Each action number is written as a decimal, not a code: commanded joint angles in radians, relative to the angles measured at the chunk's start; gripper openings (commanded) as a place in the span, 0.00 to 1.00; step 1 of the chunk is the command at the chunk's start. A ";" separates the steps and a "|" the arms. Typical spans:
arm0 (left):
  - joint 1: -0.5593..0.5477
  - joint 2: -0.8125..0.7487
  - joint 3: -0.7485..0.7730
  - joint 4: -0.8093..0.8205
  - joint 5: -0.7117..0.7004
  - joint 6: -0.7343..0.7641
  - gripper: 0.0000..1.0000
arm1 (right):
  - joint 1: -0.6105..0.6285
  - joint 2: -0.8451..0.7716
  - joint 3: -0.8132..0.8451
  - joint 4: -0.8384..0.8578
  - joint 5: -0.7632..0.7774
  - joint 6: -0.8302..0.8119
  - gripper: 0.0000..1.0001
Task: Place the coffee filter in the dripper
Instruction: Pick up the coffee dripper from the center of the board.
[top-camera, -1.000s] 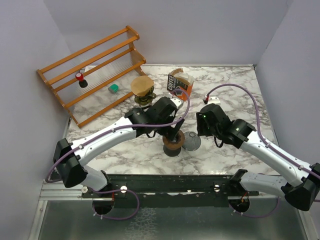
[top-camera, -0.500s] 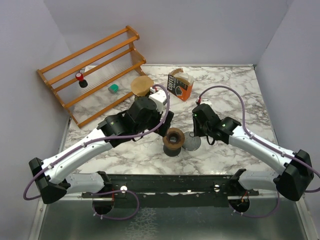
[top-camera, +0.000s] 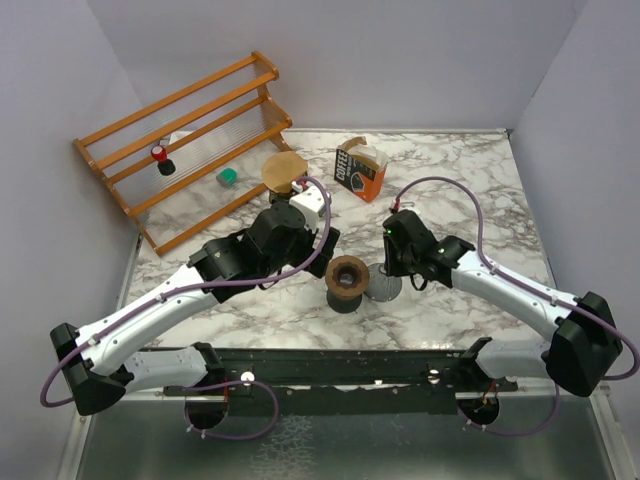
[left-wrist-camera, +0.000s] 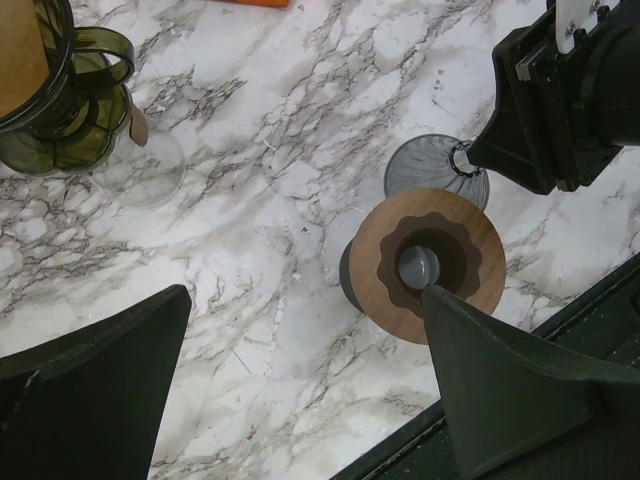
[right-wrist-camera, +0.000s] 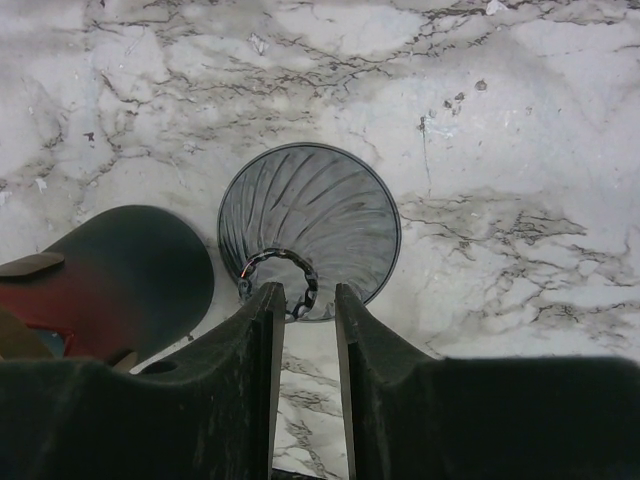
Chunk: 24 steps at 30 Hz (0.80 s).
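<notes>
The brown paper coffee filter (top-camera: 284, 170) (left-wrist-camera: 18, 50) sits in a smoky glass holder (left-wrist-camera: 75, 110) at the back of the table. The grey ribbed dripper (top-camera: 384, 285) (right-wrist-camera: 310, 225) (left-wrist-camera: 430, 170) rests on the marble beside a wooden-topped stand (top-camera: 347, 278) (left-wrist-camera: 428, 262). My right gripper (top-camera: 396, 262) (right-wrist-camera: 308, 292) hovers over the dripper's small ring. Its jaws are narrowly apart, with part of the dripper's small ring (right-wrist-camera: 278, 280) at their tips and a gap left at the right finger. My left gripper (top-camera: 318, 238) (left-wrist-camera: 300, 380) is wide open and empty, left of the stand.
A wooden rack (top-camera: 180, 150) stands at the back left, with a red-capped item (top-camera: 161, 157) and a small green item (top-camera: 229, 177) by it. An orange coffee box (top-camera: 360, 170) stands behind the dripper. The table's black front rail (top-camera: 350, 365) runs below the stand.
My left arm has drawn back up and left, off the stand. My right gripper has slid closer to the dripper and its jaws have narrowed.
</notes>
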 joint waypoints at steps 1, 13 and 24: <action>-0.006 -0.010 -0.020 0.024 -0.025 0.019 0.99 | -0.006 0.006 -0.020 0.027 -0.034 0.018 0.32; -0.006 -0.008 -0.024 0.031 -0.020 0.027 0.99 | -0.013 0.048 -0.032 0.058 -0.047 0.018 0.26; -0.006 -0.010 -0.022 0.033 -0.014 0.022 0.99 | -0.016 0.030 -0.025 0.034 -0.033 0.014 0.01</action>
